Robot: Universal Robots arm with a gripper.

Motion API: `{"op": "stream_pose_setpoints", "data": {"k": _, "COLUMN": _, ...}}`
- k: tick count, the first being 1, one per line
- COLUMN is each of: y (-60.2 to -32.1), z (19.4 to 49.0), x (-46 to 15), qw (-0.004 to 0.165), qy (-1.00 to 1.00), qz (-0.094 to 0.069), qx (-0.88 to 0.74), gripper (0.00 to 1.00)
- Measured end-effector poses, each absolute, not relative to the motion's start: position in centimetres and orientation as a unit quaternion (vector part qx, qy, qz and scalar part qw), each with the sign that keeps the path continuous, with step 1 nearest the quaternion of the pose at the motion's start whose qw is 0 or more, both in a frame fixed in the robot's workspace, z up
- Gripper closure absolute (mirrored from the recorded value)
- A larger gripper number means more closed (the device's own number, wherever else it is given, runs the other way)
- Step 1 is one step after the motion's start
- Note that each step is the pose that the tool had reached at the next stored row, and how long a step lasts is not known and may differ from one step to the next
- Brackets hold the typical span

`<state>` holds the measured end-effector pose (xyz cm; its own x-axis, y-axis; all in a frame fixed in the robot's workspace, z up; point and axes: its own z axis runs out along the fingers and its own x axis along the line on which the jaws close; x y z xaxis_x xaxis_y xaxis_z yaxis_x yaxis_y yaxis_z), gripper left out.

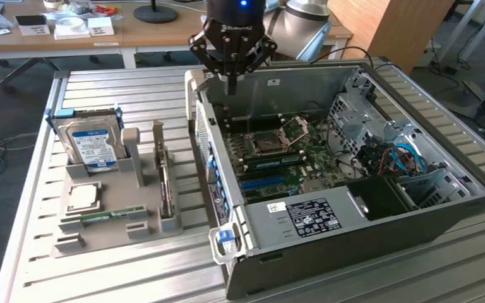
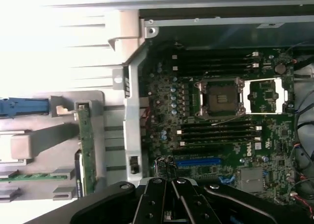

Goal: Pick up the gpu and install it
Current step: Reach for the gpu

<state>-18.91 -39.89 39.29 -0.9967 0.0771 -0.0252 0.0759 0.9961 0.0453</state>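
Observation:
The gpu [image 1: 166, 183] is a thin card standing on edge between two posts of the grey holder tray [image 1: 99, 243], on the exterior view's left of the open computer case [image 1: 352, 214]. In the wrist view the gpu [image 2: 83, 150] appears as a narrow green strip beside the case wall. My gripper [image 1: 230, 79] hangs above the case's far corner, over the motherboard [image 1: 285, 158], well apart from the gpu. Its fingers [image 2: 164, 204] are shut with nothing between them. Blue expansion slots [image 1: 264, 183] lie on the board, and one slot [image 2: 198, 161] sits just beyond the fingertips.
On the tray a silver hard drive with a blue label [image 1: 95, 145] stands upright, with a processor [image 1: 83, 197] and a green memory stick [image 1: 108, 216] lying nearby. The processor socket [image 2: 218, 97] stands open. Cables and drive cages [image 1: 394, 158] crowd the case's right side.

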Motion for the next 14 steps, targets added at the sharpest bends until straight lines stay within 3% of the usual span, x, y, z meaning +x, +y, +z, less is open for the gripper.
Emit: {"op": "stream_pose_setpoints", "data": {"k": 14, "y": -39.9, "z": 39.3, "x": -24.5, "qw": 0.015, "qy": 0.999, "qz": 0.022, "qx": 0.042, "gripper": 0.89}}
